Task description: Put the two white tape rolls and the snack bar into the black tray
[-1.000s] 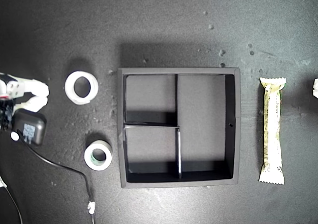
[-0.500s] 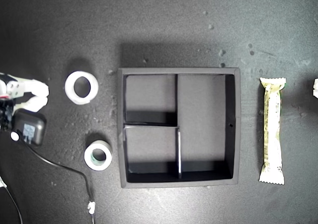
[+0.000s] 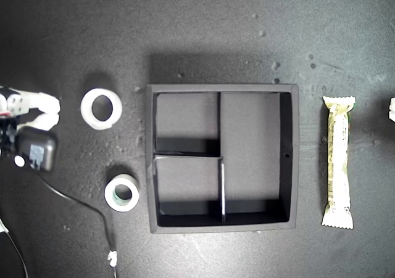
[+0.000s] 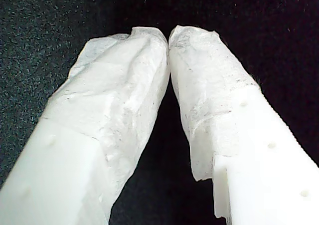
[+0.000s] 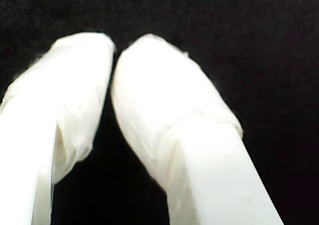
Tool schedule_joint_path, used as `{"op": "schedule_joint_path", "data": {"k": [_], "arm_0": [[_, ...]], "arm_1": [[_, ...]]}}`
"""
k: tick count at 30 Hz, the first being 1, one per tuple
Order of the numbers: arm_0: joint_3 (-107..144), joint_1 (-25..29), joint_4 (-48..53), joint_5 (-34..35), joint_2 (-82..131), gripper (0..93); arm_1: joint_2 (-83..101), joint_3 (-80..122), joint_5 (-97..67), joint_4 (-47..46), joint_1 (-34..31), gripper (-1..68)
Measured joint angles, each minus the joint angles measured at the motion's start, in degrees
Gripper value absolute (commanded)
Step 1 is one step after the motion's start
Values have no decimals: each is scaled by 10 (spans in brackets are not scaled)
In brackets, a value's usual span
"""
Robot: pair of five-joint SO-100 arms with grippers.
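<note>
The black tray (image 3: 222,88) sits mid-mat in the exterior view, and its three compartments hold nothing. Off its left wall lie the two white tape rolls: the larger all-white one (image 3: 86,110) and the smaller one (image 3: 110,195) with a greenish core. The snack bar (image 3: 338,161) lies lengthwise off the tray's right wall. My first gripper (image 4: 168,35) is shut with its taped tips touching over bare black mat. My second gripper (image 5: 113,53) is shut too, nothing between its tips. Neither wrist view shows a task object.
At the exterior view's left edge, an arm's white fingers (image 3: 42,108) sit beside the larger roll, with a black camera box (image 3: 36,153) and a trailing cable (image 3: 74,204). Another white tip (image 3: 392,108) pokes in at the right edge. Which arm is which cannot be told.
The arm at the exterior view's left edge has shifted slightly toward the top of the picture. The rolls, bar and tray have not moved.
</note>
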Motion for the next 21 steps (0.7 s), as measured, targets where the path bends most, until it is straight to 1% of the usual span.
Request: {"op": "schedule_joint_path", "data": {"k": [2, 3, 5, 7, 11, 13, 15, 16, 18, 21], "arm_0": [[0, 2, 0, -25, 0, 1], [0, 7, 0, -41, 0, 1], [0, 17, 0, -63, 0, 1], [0, 32, -1, -76, 0, 1], [0, 88, -13, -113, 0, 0], [0, 126, -16, -171, 0, 0], [0, 172, -19, -248, 0, 0], [0, 186, -27, -276, 0, 0], [0, 199, -47, -278, 0, 0], [0, 207, -91, -258, 0, 0]], "arm_1": [[0, 0, 0, 0, 11, 12], [0, 0, 0, 0, 16, -1], [-2, 0, 0, -11, 18, -3], [-6, 0, 0, -48, 17, -3], [-6, 0, 0, -153, 12, -3], [-6, 0, 0, -212, 11, -3], [-6, 0, 0, -275, 10, -4], [-6, 0, 0, -305, 7, -4], [-6, 0, 8, -337, -3, -4], [-6, 0, 122, -313, -12, -4]]}}
